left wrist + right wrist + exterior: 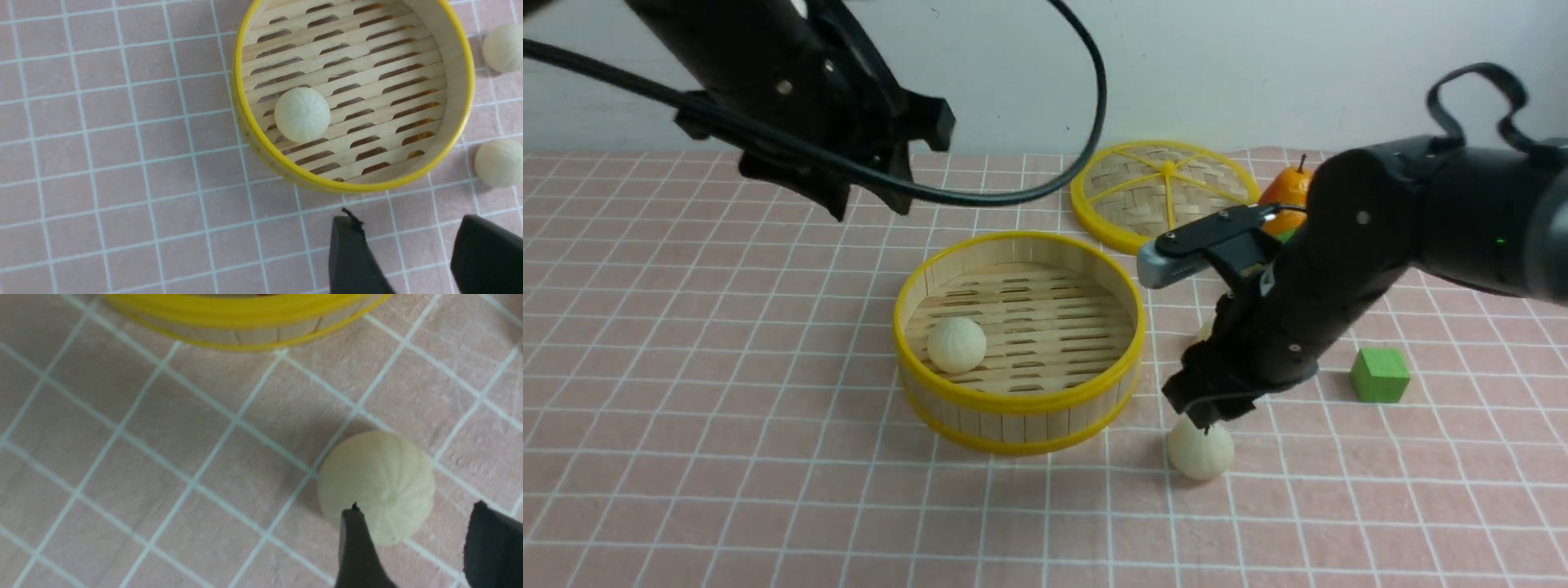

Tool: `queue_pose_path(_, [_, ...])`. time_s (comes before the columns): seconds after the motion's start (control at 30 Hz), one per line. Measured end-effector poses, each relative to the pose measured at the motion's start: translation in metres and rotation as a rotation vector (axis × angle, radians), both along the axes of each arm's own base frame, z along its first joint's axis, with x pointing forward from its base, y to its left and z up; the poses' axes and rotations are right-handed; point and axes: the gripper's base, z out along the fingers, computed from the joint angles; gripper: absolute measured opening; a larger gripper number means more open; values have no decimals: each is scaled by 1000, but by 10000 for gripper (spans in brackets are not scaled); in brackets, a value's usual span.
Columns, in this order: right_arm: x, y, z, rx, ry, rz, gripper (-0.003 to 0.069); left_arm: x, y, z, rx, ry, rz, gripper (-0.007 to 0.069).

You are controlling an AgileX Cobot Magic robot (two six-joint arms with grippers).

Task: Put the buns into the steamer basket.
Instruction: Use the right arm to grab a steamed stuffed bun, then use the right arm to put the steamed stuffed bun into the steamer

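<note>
The steamer basket (1021, 402) stands mid-table with one bun (956, 344) inside at its left. A second bun (1200, 449) lies on the cloth to the basket's front right. My right gripper (1207, 415) hangs open just above it, its jaws narrower than the bun. In the right wrist view the bun (378, 484) sits just ahead of the open gripper (416, 514). A third bun (1205, 329) peeks out behind the right arm. My left gripper (870, 204) is open and empty, high at the back left. The left wrist view shows the basket (245, 118), its bun (302, 114) and both outside buns (503, 47) (497, 163).
The flat woven lid (1168, 192) with yellow spokes lies behind the basket. An orange fruit (1286, 192) sits beside it, partly behind the right arm. A green cube (1379, 375) lies at the right. A pink checked cloth covers the table.
</note>
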Motion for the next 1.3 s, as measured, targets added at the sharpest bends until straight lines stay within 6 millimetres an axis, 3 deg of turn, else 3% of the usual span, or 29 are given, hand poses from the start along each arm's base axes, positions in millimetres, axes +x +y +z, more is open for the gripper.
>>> queue_pose_path(0.17, [16, 7, -36, -40, 73, -14, 313, -50, 30, 6, 46, -51, 71, 255])
queue_pose_path(0.3, [19, 7, -45, -64, 80, -6, 192, -80, 53, -7, 113, -72, 138, 241])
queue_pose_path(0.4, [20, 6, -32, -89, 78, 10, 46, -110, 74, -20, 150, -104, 232, 238])
queue_pose_path(0.47, [21, 8, -20, -97, 75, 20, 15, -125, 84, -32, 161, -116, 273, 238])
queue_pose_path(0.53, [23, 13, -1, -91, 45, 33, 13, -141, 94, -43, 150, -159, 306, 238])
queue_pose_path(0.6, [26, 28, 33, -47, -49, 63, 13, -153, 100, -63, 153, -200, 298, 238])
queue_pose_path(0.63, [27, 30, 38, -38, -67, 68, 13, -154, 101, -68, 163, -196, 294, 238])
queue_pose_path(0.7, [28, 55, 64, 13, -201, 149, 13, -160, 103, -93, 183, -247, 246, 238])
queue_pose_path(0.73, [28, 55, 64, 13, -201, 149, 13, -160, 103, -92, 182, -258, 243, 238])
queue_pose_path(0.8, [32, 86, 65, 49, -298, 238, 13, -160, 103, -112, 210, -307, 187, 238])
queue_pose_path(0.83, [32, 86, 66, 51, -306, 240, 13, -160, 103, -113, 211, -308, 184, 238])
queue_pose_path(0.9, [38, 100, 48, 41, -308, 277, 14, -159, 101, -117, 208, -328, 162, 238])
queue_pose_path(0.97, [44, 106, 26, 17, -279, 291, 22, -158, 100, -117, 200, -343, 155, 238])
queue_pose_path(1.0, [50, 110, 2, -13, -239, 300, 46, -158, 99, -116, 193, -359, 147, 238])
queue_pose_path(1.1, [56, 113, -26, -47, -188, 307, 131, -157, 99, -115, 189, -371, 140, 238])
queue_pose_path(1.2, [58, 115, -13, -37, -196, 297, 274, -157, 98, -115, 187, -375, 139, 238])
queue_pose_path(1.27, [58, 113, 6, -39, -178, 271, 417, -157, 98, -115, 183, -378, 139, 238])
queue_pose_path(1.3, [58, 113, 6, -39, -177, 271, 417, -157, 98, -115, 183, -378, 140, 238])
